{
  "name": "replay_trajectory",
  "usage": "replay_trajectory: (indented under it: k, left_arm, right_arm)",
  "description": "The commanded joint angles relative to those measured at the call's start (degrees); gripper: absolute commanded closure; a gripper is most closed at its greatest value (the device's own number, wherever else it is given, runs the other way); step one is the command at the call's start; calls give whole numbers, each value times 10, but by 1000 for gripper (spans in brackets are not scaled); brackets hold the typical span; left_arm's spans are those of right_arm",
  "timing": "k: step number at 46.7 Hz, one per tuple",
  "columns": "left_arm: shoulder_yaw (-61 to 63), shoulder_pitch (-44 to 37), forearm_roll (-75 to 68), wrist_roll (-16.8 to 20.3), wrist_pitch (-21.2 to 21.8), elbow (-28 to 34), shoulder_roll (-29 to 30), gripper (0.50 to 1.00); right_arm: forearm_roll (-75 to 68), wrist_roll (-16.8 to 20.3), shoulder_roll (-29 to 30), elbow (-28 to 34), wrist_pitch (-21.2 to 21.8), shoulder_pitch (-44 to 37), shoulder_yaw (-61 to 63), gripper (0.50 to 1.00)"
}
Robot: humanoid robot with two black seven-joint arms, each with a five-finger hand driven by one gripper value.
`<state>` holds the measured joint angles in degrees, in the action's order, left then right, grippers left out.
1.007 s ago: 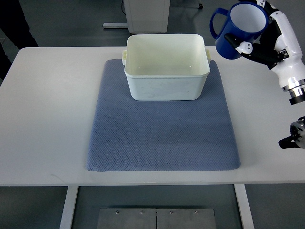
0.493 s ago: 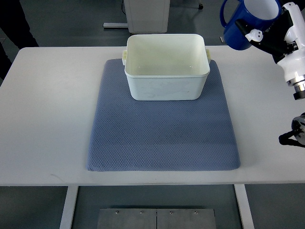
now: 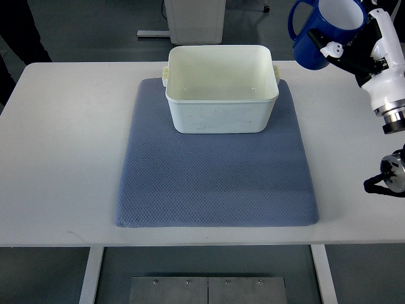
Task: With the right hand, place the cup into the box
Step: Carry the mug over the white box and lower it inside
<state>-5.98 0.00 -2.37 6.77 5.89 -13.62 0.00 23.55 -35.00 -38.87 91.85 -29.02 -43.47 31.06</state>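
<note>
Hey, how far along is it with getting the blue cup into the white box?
Done: the right hand has the blue cup grasped and lifted off the table. In hand: the cup hangs up and to the right of the white box, not over it. Left: carry it over the box, which looks empty, lower it in and release.

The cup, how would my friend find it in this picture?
Look at the white table, then its far right corner. Above it the right hand holds the cup in the air. It is the only bright blue thing, white inside, with a handle.
</note>
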Motion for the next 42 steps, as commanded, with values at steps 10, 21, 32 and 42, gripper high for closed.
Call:
replay_trajectory:
  k: [10,21,32,42]
  left_arm:
    - [0,0,0,0,0,0,0,500]
    - [0,0,0,0,0,0,0,500]
    - [0,0,0,0,0,0,0,500]
    - [0,0,0,0,0,0,0,500]
  right_arm:
    - [-32,0,37,-40,-14,-63,-55,1000]
    - [-39,18,82,-66,-17,-97,-86,1000]
    - [-44,60,130,-110,-17,-132,-144,1000]
    - [-59,79,167,-143,-15,-151,-152,1000]
